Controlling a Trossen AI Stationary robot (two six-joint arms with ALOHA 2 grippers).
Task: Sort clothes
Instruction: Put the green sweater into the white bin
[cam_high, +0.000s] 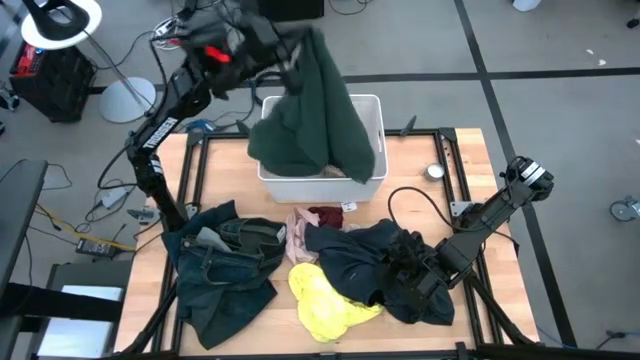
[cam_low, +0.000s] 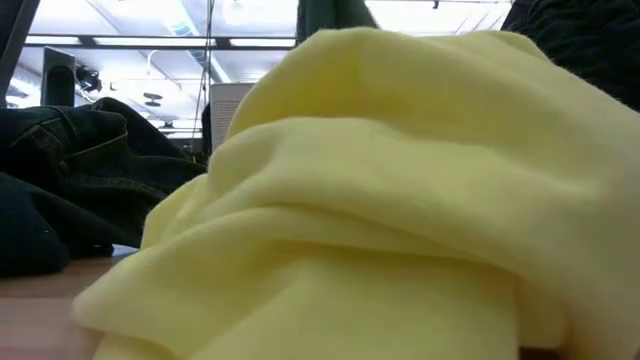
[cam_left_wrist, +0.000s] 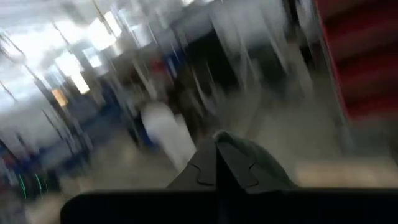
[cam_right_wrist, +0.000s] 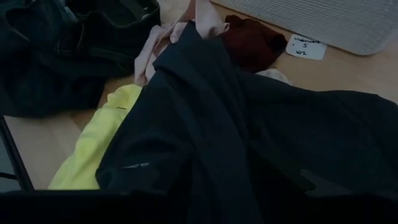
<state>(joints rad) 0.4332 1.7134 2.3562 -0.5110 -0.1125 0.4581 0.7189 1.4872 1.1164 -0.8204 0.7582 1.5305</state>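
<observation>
My left gripper (cam_high: 297, 55) is raised above the table's far side and is shut on a large dark green garment (cam_high: 325, 110), which hangs down over the white bin (cam_high: 310, 188). My right gripper (cam_high: 405, 285) is at the near right, above a dark navy garment (cam_high: 375, 265) (cam_right_wrist: 249, 124) that lies on the table. A yellow piece (cam_high: 325, 300) (cam_low: 400, 200), a pale pink piece (cam_high: 298, 240) and a maroon piece (cam_high: 328, 216) lie beside the navy one. A dark denim garment (cam_high: 225, 260) lies at the near left. My left gripper pinches a fold of the green garment near its top (cam_left_wrist: 249, 155) between its two shut fingers (cam_left_wrist: 208, 168). The garment hangs below the gripper, bunched and slack. Its lower part hangs above the bin and the bin's rim.
A small round metal thing (cam_high: 434, 171) lies on the wood right of the bin. A white paper label (cam_right_wrist: 305, 46) lies by the bin's front wall. Black frame bars (cam_high: 448, 150) run along the table's sides. Bare wood shows at the far right and near left corners.
</observation>
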